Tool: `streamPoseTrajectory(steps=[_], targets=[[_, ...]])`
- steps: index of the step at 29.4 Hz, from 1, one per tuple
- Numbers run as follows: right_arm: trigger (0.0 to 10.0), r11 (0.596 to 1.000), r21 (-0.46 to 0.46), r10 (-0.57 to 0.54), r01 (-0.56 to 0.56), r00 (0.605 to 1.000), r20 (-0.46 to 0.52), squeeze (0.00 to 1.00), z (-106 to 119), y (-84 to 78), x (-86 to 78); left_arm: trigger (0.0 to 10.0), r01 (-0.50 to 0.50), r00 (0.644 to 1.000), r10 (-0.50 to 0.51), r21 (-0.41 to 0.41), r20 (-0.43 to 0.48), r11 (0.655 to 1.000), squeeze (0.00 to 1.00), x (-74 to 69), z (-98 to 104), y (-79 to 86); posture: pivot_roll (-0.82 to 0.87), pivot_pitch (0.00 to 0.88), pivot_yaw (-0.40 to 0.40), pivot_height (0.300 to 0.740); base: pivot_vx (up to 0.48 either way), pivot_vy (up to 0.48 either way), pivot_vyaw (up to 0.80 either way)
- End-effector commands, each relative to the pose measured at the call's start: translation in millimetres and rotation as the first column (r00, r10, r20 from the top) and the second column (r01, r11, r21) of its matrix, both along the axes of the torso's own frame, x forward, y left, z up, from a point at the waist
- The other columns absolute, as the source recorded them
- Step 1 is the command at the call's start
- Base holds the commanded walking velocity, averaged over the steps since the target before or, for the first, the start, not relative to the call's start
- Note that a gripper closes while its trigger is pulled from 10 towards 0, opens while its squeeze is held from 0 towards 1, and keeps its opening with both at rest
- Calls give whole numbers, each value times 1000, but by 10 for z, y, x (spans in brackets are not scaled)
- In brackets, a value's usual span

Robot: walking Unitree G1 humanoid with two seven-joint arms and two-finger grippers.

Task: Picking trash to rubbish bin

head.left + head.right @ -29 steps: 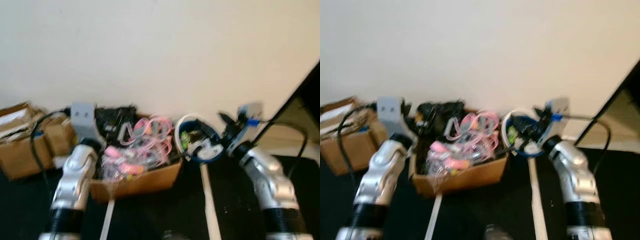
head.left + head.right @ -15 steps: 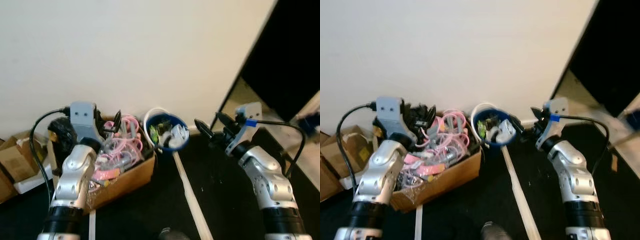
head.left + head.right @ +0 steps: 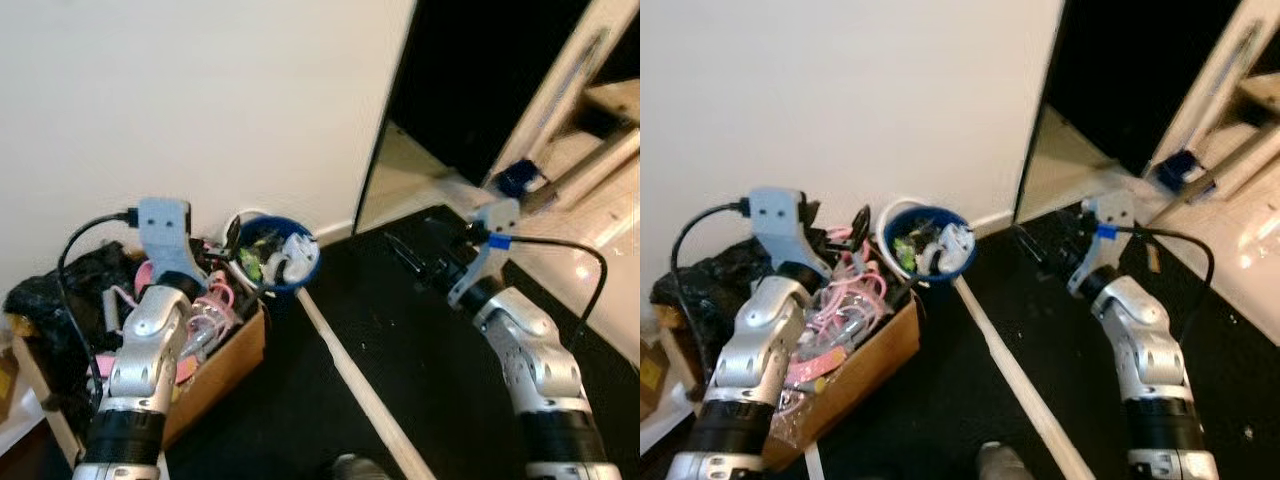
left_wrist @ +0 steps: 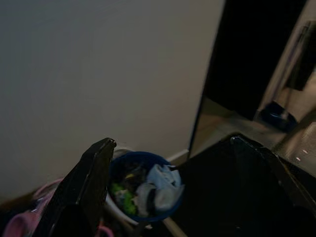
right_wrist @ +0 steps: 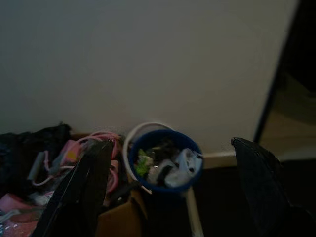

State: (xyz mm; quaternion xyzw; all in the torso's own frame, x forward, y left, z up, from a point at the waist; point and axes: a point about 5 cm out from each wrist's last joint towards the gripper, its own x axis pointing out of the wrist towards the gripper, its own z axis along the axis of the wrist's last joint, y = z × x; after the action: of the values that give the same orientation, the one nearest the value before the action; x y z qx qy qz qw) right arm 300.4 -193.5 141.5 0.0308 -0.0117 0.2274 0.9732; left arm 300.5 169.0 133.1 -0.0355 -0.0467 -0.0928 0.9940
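Spreading wide with nothing between its fingers, the left tool [image 4: 173, 187] points toward the blue rubbish bin [image 3: 278, 262], which stands on the dark floor [image 3: 400, 340] against the white wall [image 3: 200, 100], already stuffed with white and green trash. The right tool [image 5: 173, 192] is also splayed wide and empty, raised over the floor well to the bin's right. Just beside the bin sits a cardboard box [image 3: 855, 375] crammed with pink plastic and dark clutter; the separate pieces are hard to tell apart. A pale strip [image 3: 355, 385] runs across the floor. Both wrist views are dim.
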Motion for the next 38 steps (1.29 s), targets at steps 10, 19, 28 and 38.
streamPoseTrajectory(steps=[10, 19, 28, 38], targets=[[10000, 1000, -9, -2, 2, 1000, -3, 0, -6, -18, -9, 10000, 13, 1000, -13, 12, -2, 1000, 0, 9, -5, -34, -48, 0, -11, 740, 0, 0, -800], [10000, 1000, -10, -5, 5, 1000, -3, 0, -7, -21, -8, 10000, 13, 1000, -13, 13, -2, 1000, 0, 9, -1, -28, -48, 0, -10, 740, 0, 0, -800], [10000, 1000, -12, -7, 7, 1000, -4, 0, -12, -27, -8, 10000, 15, 1000, -15, 12, -3, 1000, 0, 7, -3, -30, -48, 0, -10, 740, 0, 0, -800], [10000, 1000, -15, -6, 6, 1000, -4, 0, -10, -30, -7, 10000, 25, 1000, -25, 10, -1, 1000, 0, 5, 5, -40, -49, 0, -9, 740, 0, 0, -800]])
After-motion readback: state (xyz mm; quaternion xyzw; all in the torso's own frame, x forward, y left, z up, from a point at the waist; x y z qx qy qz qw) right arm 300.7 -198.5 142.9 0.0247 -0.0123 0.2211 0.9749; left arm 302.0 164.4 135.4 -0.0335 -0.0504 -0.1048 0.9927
